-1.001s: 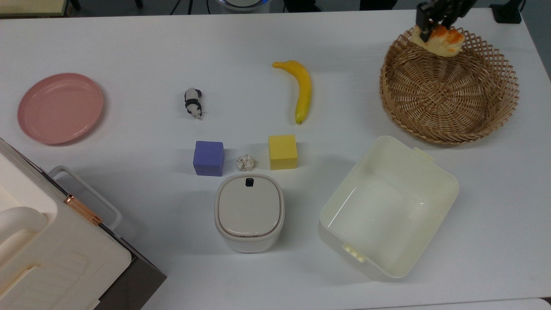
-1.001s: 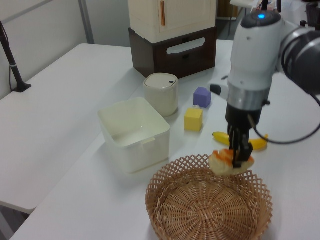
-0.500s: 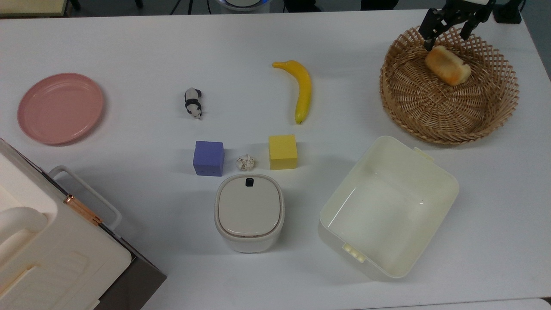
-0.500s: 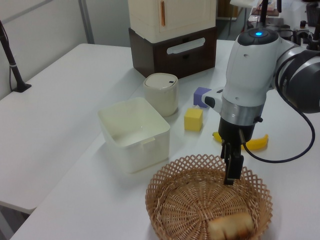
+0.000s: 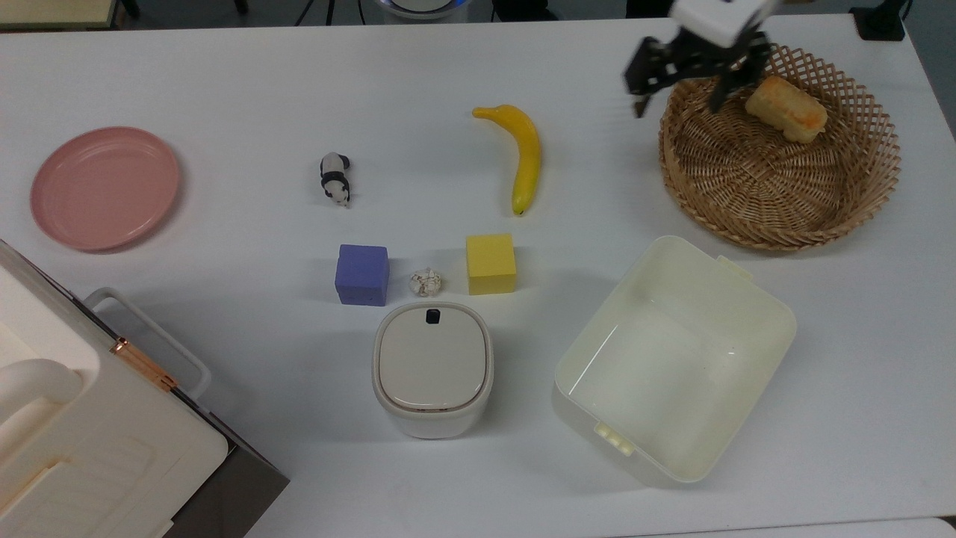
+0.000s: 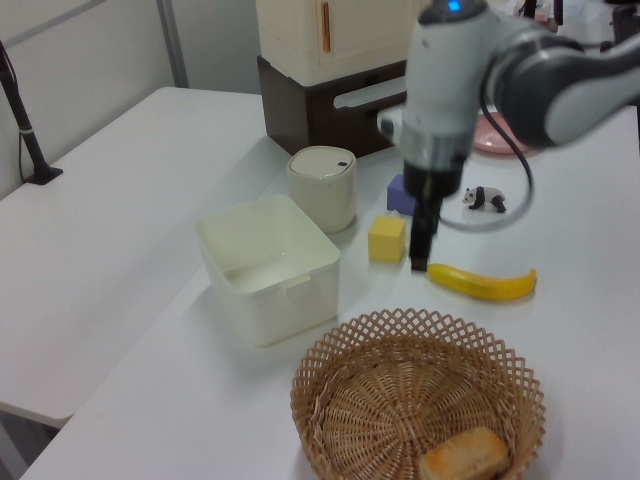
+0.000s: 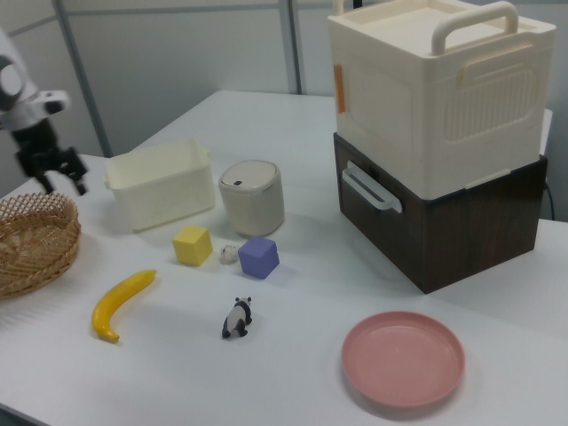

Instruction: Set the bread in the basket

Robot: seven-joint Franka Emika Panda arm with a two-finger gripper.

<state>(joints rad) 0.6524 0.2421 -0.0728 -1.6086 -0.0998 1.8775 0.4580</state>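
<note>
In the left view, the bread (image 6: 463,455) lies nearest, down inside the basket (image 6: 330,360), close to its wall. Nothing touches it. Past the basket lies a yellow banana (image 6: 483,283) on the white table (image 6: 120,200). Just beside the basket stands a cream tub (image 6: 268,265). The gripper (image 5: 680,84) hangs in the air above the basket's rim, on the top view's left side of it. Its jaws are spread wide and hold nothing. Farther off sit a yellow cube (image 6: 386,240), a purple cube (image 6: 400,193), a round lidded bin (image 6: 322,188) and a little panda (image 6: 487,200). Farthest back are a pink plate (image 5: 104,187) and stacked boxes (image 6: 345,60).
</note>
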